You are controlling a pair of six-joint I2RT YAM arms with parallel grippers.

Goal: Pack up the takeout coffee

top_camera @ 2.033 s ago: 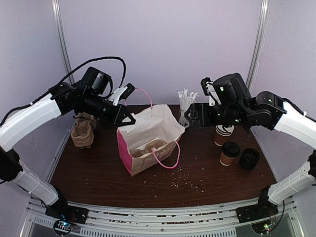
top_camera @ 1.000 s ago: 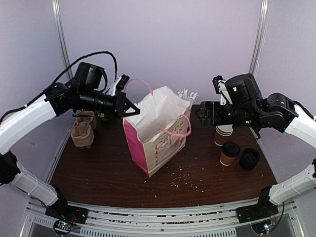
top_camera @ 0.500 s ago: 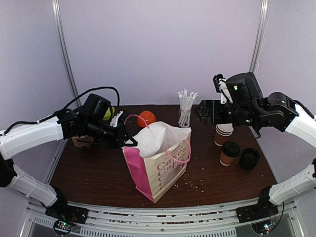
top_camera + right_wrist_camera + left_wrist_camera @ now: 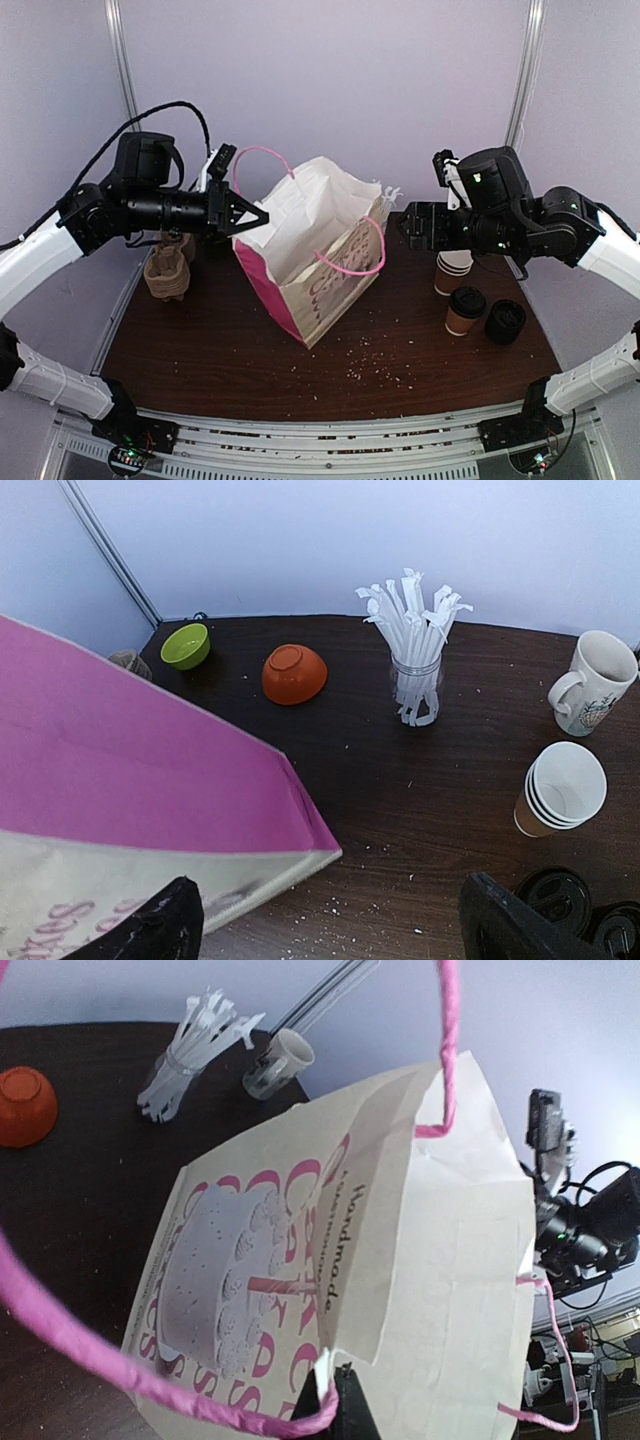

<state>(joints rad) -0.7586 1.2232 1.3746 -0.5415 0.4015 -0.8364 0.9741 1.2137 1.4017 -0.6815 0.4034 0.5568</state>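
The lidded kraft coffee cup (image 4: 465, 311) stood upright on the bench (image 4: 220, 350), below and right of the wide-open right end effector (image 4: 408, 227), well apart from the left end effector (image 4: 250, 217), which was clamped on what looked like the rim of the tilted paper bag (image 4: 320, 250).

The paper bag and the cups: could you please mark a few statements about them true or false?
1. The left gripper is shut on the top edge of the paper bag. True.
2. The coffee cup with the black lid is inside the bag. False: it stands on the table to the right of the bag, beside a stack of black lids.
3. The right gripper is open and holds nothing. True.
4. The orange bowl stands open side up. False: it lies upside down.
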